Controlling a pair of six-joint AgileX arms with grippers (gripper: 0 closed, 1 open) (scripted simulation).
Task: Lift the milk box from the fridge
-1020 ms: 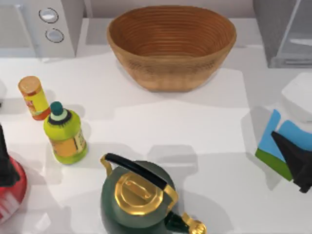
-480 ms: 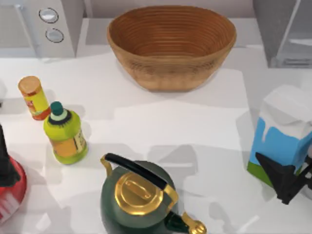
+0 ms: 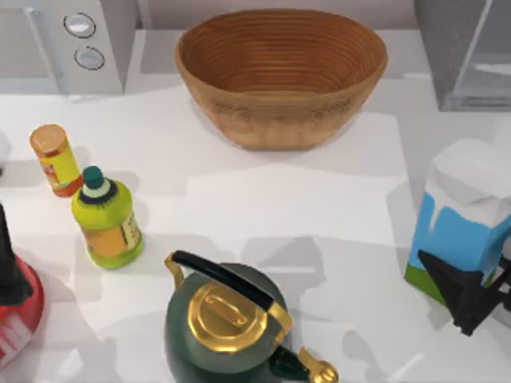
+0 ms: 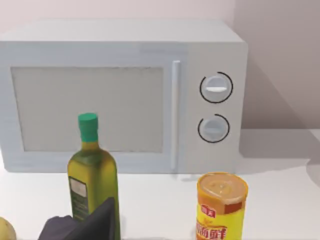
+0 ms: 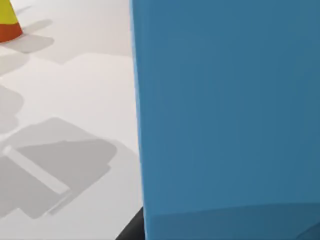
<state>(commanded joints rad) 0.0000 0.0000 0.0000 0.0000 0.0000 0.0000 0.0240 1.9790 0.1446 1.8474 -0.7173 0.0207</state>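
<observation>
The milk box [image 3: 463,215] is upright at the right edge of the top view, out in front of the fridge [image 3: 463,48] and apart from it. Its white gable top, blue middle and green base all show. My right gripper [image 3: 467,295] is shut on the box near its base, one black finger lying across the green band. In the right wrist view the box's blue wall [image 5: 225,110] is very close, with white table beside it. My left gripper [image 3: 9,275] is parked at the table's left edge.
A wicker basket [image 3: 281,72] stands at the back centre and a dark green kettle [image 3: 227,319] at the front centre. A yellow-green bottle [image 3: 106,215], an orange can [image 3: 54,159] and the microwave [image 3: 64,40] are on the left. A red object [image 3: 16,323] lies under my left arm.
One second ago the milk box was tilted and half out of the top view's right edge. It now stands upright and looks larger. Over the last half second it has hardly moved.
</observation>
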